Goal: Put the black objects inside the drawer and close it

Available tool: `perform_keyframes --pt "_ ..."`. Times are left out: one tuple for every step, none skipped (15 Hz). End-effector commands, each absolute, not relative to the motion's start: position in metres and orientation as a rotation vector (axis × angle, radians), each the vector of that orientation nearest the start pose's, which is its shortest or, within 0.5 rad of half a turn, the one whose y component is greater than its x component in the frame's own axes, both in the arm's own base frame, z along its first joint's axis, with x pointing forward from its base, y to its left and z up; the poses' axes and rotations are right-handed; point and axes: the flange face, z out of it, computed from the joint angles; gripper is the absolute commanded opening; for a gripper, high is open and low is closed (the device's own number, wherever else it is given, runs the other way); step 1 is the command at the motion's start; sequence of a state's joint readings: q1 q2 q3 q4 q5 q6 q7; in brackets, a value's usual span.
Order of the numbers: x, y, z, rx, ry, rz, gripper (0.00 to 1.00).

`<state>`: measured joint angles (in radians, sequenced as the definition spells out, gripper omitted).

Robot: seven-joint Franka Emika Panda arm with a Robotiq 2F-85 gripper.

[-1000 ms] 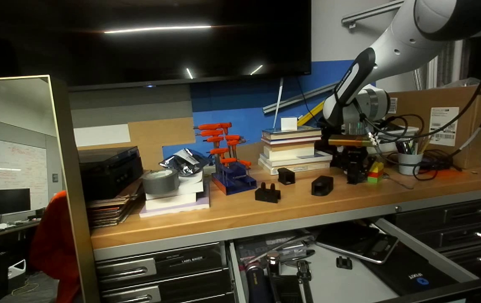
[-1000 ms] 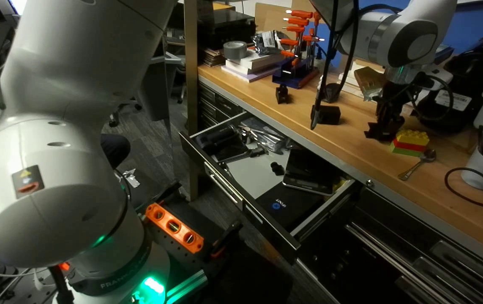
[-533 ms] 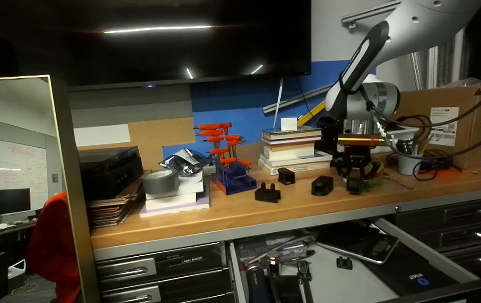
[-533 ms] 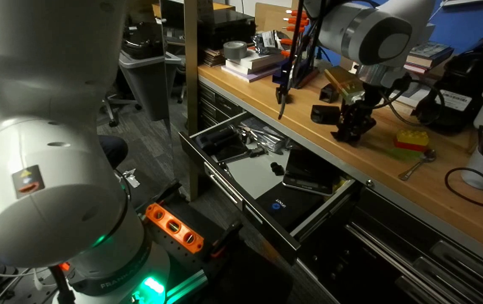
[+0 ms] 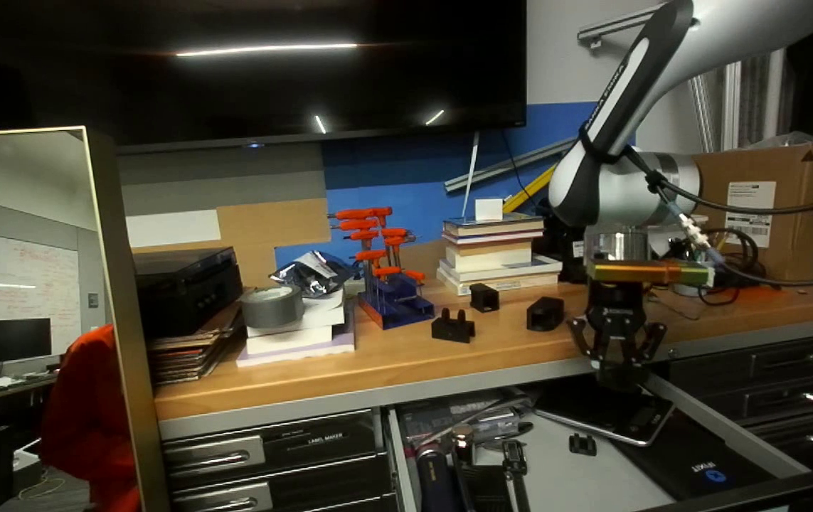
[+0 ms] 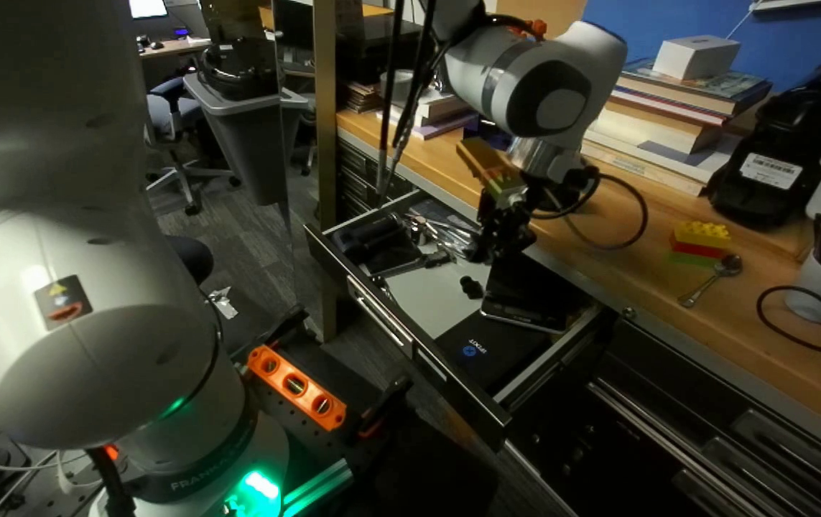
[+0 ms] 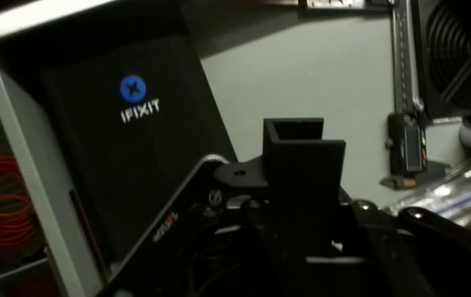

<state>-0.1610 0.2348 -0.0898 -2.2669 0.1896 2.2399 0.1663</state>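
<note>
The gripper [image 5: 619,366] is closed tight on a black block [image 7: 303,177] with an open, boxy top. It hangs over the back of the drawer [image 6: 424,305], which is pulled out, and near the bench [image 5: 385,363]. I can't tell just how high it is.

A flat gadget [image 6: 525,287] with a shiny rim seems to be below. If the block were let go here, it could hit that rim and tip or slide, because it would not land flat. The bare drawer floor [image 7: 301,78] looks safer. Going too far across might knock the measuring tool [image 7: 412,144]. If the gripper swings back while low, the block may bump the bench.

A block with two bumps [image 5: 453,328], a square block [image 5: 484,297] and a longer block [image 5: 545,314] sit up on the bench. Shutting the drawer too soon would leave them out. A block standing too tall inside could catch and jam it.
</note>
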Motion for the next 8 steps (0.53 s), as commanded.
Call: perform_keyframes --pt "0.444 -0.094 0.205 -2.904 0.803 0.413 0.21" --pt "0.437 -0.090 0.194 -2.908 0.798 0.424 0.21" --pt "0.432 -0.088 0.186 -2.909 0.793 0.432 0.21" --pt "0.427 -0.087 0.178 -2.912 0.784 0.430 0.21" --pt "0.424 -0.086 0.174 -2.911 0.784 0.426 0.21" --pt "0.421 -0.086 0.169 -2.913 0.777 0.414 0.21" --pt "0.420 -0.085 0.166 -2.922 0.776 0.392 0.21" --pt "0.420 -0.085 0.163 -2.926 0.773 0.374 0.21"
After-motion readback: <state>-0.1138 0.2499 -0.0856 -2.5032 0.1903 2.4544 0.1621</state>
